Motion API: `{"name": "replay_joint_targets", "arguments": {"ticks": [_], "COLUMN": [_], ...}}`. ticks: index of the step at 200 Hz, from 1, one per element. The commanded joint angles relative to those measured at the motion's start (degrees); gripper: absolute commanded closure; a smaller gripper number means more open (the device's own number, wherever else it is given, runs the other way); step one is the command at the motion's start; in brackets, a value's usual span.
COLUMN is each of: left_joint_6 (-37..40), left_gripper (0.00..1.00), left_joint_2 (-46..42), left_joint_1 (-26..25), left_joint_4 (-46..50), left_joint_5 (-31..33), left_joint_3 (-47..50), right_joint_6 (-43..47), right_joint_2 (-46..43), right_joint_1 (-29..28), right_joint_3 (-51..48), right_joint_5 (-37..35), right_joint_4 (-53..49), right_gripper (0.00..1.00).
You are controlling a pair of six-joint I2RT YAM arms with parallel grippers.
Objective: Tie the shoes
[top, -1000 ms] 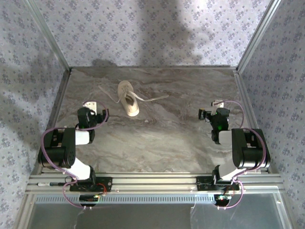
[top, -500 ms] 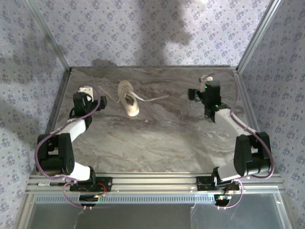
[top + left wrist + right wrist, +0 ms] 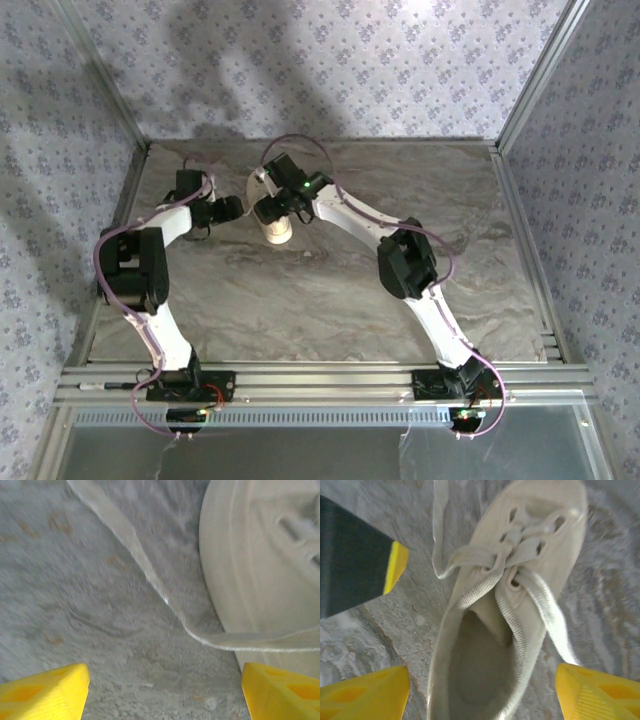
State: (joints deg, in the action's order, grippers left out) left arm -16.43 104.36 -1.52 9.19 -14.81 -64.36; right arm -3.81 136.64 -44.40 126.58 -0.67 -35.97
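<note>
Surface (image 3: 330, 290): grey-brown marble pattern
Walls (image 3: 400, 60): floral wallpaper, metal frame (image 3: 320, 378)
Left gripper (image 3: 162, 692): jaws apart, white lace (image 3: 150, 580) between
Right gripper (image 3: 481, 692): jaws apart above cream sneaker (image 3: 505, 610)

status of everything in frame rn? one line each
sneaker: upright on table, untied.
laces: loose ends lying slack on table, ungripped.
left gripper: jaws open, low over one lace end, empty.
right gripper: jaws open above sneaker, empty.
</note>
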Motion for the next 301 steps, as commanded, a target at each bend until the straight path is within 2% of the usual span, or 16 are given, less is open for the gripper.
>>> {"name": "replay_joint_targets", "arguments": {"ticks": [1,37,54,73,107,122,159,188,235,263,272,301], "left_joint_6": [-0.6,-0.4,-0.4,-0.1,0.1,-0.1,-0.9,-3.5,-6.6,-8.2,-8.1,-7.5], "left_gripper": [0.21,0.21,0.21,0.21,0.21,0.21,0.21,0.22,0.26,0.26,0.26,0.25], "left_joint_2": [0.4,1.4,1.8,2.2,2.6,2.0,-1.5,-4.9,-7.0,-6.9,-6.5,-6.8], "left_joint_1": [-1.0,-1.5,-2.1,-3.3,-5.2,-5.6,-6.0,-7.4,-18.0,-23.4,-24.4,-24.8], "left_joint_4": [4.1,4.3,4.3,4.8,7.2,8.4,10.5,10.4,7.0,4.5,5.0,8.7], "left_joint_5": [-2.6,-2.5,-2.5,-2.2,-1.0,-0.5,-0.6,-2.0,-3.0,-2.7,-2.1,2.1], "left_joint_3": [-3.2,-3.5,-3.8,-4.4,-6.3,-6.8,-5.8,-1.9,4.9,6.9,6.4,4.3], "right_joint_6": [-3.3,-4.5,-5.1,-5.4,-6.0,-6.0,-8.7,-14.5,-28.2,-36.8,-38.4,-39.5], "right_joint_2": [3.8,7.7,8.7,9.1,7.7,5.8,-1.5,-11.5,-27.8,-33.6,-34.3,-35.1], "right_joint_1": [1.8,2.4,2.6,2.7,2.1,1.6,-0.4,-2.4,-6.7,-10.8,-12.0,-12.9], "right_joint_3": [6.2,9.7,9.7,9.8,8.9,7.3,0.6,-12.3,-38.6,-49.1,-50.7,-50.4], "right_joint_5": [-2.3,-1.6,0.1,2.6,3.2,3.0,-0.7,-6.5,-9.4,-8.7,-7.8,-8.6], "right_joint_4": [-10.2,-11.7,-12.1,-12.5,-14.1,-14.5,-16.1,-14.9,-9.9,-4.9,-3.0,-3.3], "right_gripper": [0.23,0.27,0.34,0.52,0.90,1.00,1.00,1.00,1.00,1.00,0.96,0.63]}}
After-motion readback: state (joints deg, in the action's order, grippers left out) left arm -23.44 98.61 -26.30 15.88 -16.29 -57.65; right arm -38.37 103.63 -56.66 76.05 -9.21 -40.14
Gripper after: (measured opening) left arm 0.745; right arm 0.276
